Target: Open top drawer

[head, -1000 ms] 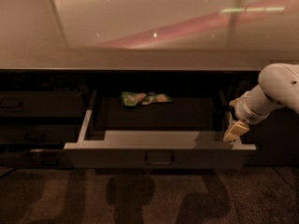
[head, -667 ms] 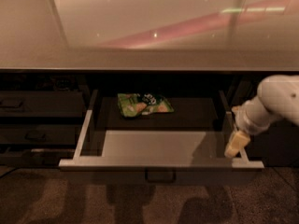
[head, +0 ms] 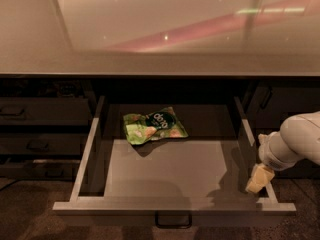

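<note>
Centre of the unit, just under the countertop: the top drawer point(head: 165, 176) stands far out toward the camera, its pale grey floor and both side rails in plain sight. Its front shows only as a thin upper edge along the bottom of the view, with the small loop handle point(head: 173, 220) at the middle of it. On the drawer floor, toward the back and a little left of centre, lies a green snack bag point(head: 155, 126), flat, slightly skewed, apart from both rails. The left rail point(head: 86, 156) and the right rail point(head: 250, 139) run back into the dark opening of the cabinet.

The gripper point(head: 260, 178) is at the drawer's front right corner, its pale yellowish tip down by the right rail just behind the front panel. Whether it touches the rail cannot be told, but it stands wide open and grips nothing. The white arm point(head: 300, 141) comes in from the right edge of the view.

Left of the open drawer sit narrower dark drawer fronts point(head: 40, 111), stacked and flush with the cabinet. Above everything runs the glossy beige countertop point(head: 150, 34), catching a pinkish streak of reflected light. Dark floor point(head: 30, 224) shows below
</note>
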Available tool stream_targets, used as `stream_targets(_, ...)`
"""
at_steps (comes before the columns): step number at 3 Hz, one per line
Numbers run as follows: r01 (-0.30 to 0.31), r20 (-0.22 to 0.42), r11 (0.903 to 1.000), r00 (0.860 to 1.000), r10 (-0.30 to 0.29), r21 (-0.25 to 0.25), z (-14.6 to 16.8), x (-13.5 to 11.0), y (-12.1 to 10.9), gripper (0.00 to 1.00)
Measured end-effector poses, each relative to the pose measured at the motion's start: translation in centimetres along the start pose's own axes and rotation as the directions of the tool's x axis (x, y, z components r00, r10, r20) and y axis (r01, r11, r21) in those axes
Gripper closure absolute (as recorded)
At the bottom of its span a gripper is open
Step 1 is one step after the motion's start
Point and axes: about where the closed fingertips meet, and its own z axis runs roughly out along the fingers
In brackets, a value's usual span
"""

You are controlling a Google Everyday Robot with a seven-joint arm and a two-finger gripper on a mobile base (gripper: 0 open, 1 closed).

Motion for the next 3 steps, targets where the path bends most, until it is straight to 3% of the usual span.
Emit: stream_targets(3, -0.001, 0.0, 1.0, 1.0, 0.001, 0.0, -0.26, -0.67, 0.23, 0.0)
